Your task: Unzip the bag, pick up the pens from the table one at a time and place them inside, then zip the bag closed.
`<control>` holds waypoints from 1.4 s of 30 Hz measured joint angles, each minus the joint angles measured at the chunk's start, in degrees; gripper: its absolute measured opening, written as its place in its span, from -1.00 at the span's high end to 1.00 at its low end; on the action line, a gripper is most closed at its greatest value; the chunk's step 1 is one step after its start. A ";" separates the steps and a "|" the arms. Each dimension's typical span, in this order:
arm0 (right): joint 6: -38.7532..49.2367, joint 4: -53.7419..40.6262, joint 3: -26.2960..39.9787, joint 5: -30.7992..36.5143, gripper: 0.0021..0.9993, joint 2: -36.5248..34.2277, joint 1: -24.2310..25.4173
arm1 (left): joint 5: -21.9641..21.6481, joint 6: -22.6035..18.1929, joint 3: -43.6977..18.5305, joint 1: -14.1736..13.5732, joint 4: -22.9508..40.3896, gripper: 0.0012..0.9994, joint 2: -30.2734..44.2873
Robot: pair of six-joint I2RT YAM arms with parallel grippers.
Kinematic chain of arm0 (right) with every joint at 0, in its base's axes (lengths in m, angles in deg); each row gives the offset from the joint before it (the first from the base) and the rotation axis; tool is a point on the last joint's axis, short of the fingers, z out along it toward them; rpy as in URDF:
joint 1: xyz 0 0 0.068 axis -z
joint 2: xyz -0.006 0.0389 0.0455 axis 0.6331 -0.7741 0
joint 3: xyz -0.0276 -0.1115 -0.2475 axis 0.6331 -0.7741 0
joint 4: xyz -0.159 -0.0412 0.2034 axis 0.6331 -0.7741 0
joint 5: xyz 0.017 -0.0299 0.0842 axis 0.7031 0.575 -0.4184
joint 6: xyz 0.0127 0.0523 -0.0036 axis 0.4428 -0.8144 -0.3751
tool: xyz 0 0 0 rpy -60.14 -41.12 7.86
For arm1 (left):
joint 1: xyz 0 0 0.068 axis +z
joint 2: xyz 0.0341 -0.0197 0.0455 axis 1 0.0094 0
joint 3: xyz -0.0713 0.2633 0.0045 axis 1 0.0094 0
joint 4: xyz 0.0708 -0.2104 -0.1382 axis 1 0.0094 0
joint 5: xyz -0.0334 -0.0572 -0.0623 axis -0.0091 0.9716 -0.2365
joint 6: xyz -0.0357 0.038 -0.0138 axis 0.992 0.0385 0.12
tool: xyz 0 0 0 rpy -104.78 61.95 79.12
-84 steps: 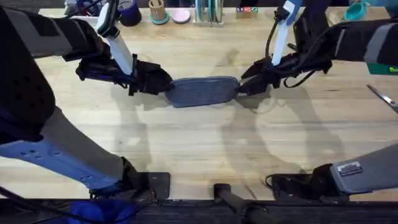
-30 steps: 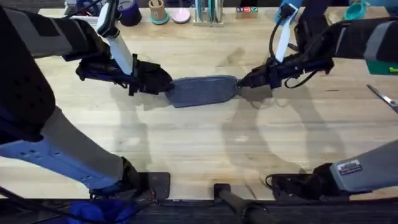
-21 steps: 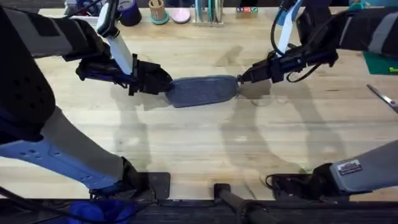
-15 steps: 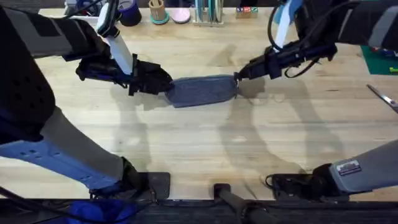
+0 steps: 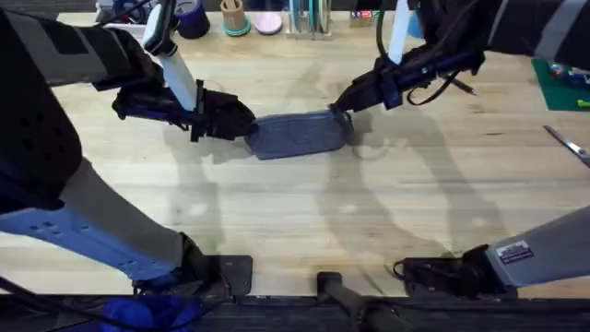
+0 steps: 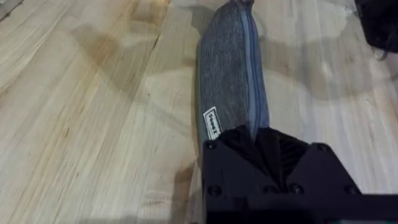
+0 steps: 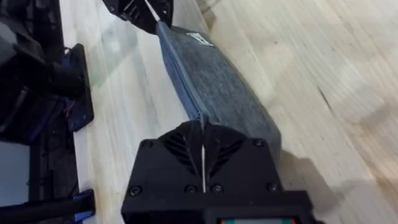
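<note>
While each tool (image 5: 247,126) (image 5: 337,104) pinches an end, the bag (image 5: 297,135) lies mid-table (image 5: 304,212).

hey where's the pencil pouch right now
In the overhead view the bag lies mid-table, toward the far side, held between the left gripper and the right gripper.

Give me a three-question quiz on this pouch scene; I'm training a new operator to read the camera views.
1. True or false: the left claw is shut on one end of the bag.
2. What does the right claw grip? A) scissors B) the bag's other end, at the zipper C) nothing
3. Fill in: the bag rests on the ____.

Key: 1 true. 2 B. 3 table.
</note>
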State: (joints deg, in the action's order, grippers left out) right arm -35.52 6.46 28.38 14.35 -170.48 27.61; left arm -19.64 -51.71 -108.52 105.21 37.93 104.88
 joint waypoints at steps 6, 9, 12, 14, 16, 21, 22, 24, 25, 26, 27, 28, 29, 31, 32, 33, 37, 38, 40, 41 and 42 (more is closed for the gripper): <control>-0.30 0.21 0.20 0.00 0.94 0.00 -2.22 | 0.00 0.00 0.00 -0.02 0.02 0.92 0.00; -0.30 0.46 0.28 0.02 0.94 -0.02 -3.13 | -0.02 0.00 0.00 -0.02 0.04 0.92 0.00; -0.64 1.26 0.33 0.20 0.94 -0.02 -3.98 | -0.02 0.00 0.00 0.00 0.04 0.92 0.00; -1.51 2.22 0.37 0.78 0.94 -0.01 -4.80 | -0.02 -0.01 0.00 -0.02 0.04 0.92 0.00; -2.35 3.19 0.39 1.46 0.94 -0.02 -5.85 | -0.02 0.00 0.00 -0.02 0.04 0.92 0.00; -4.33 6.14 0.69 3.53 0.94 0.00 -9.27 | -0.02 0.00 0.00 -0.02 0.02 0.92 0.00; -4.83 6.89 0.70 4.02 0.94 0.00 -10.02 | -0.02 0.00 0.00 -0.02 0.03 0.92 0.00; -5.51 8.21 0.72 5.04 0.94 0.00 -11.42 | -0.02 0.00 0.00 -0.02 0.03 0.92 0.00; -6.14 8.97 0.72 5.58 0.94 -0.01 -12.15 | -0.02 0.00 0.00 -0.02 0.02 0.92 0.00; -6.52 9.70 0.74 6.04 0.94 0.00 -12.76 | -0.02 0.00 0.00 -0.02 0.02 0.92 0.00; -7.02 10.54 0.74 6.41 0.94 0.00 -13.32 | -0.02 0.00 0.00 -0.02 0.02 0.92 0.00; -7.72 11.42 0.74 6.77 0.94 -0.01 -13.86 | -0.02 -0.01 0.00 -0.02 0.02 0.92 0.00; -8.09 12.19 0.74 7.00 0.94 0.00 -14.31 | -0.02 0.00 0.00 -0.02 0.02 0.92 0.00; -9.20 13.82 0.74 7.42 0.94 0.00 -15.19 | -0.02 -0.01 0.00 -0.02 0.02 0.92 0.00; -10.71 15.90 0.74 8.27 0.94 0.00 -16.27 | 0.00 0.00 0.00 -0.02 0.02 0.92 0.00; -11.08 16.53 0.74 8.49 0.94 0.00 -16.62 | 0.00 0.00 0.00 -0.02 0.02 0.92 -0.01; -12.53 18.74 0.74 9.62 0.94 0.00 -18.00 | 0.00 -0.02 0.00 -0.02 0.01 0.92 0.00; -12.92 19.39 0.74 10.00 0.94 0.00 -18.41 | 0.00 0.00 0.00 -0.02 0.00 0.92 0.00; -13.81 20.44 0.74 10.61 0.94 0.00 -19.06 | 0.01 0.00 0.00 -0.01 0.00 0.92 0.00; -14.13 20.95 0.74 10.87 0.94 0.00 -19.35 | 0.02 0.00 0.00 0.00 0.00 0.92 0.00; -14.33 21.25 0.74 11.02 0.94 0.00 -19.57 | 0.02 0.00 0.00 0.00 0.00 0.92 0.00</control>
State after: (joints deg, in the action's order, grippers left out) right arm -49.85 27.71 29.13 25.36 -170.48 8.05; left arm -19.62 -51.71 -108.52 105.21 37.93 104.88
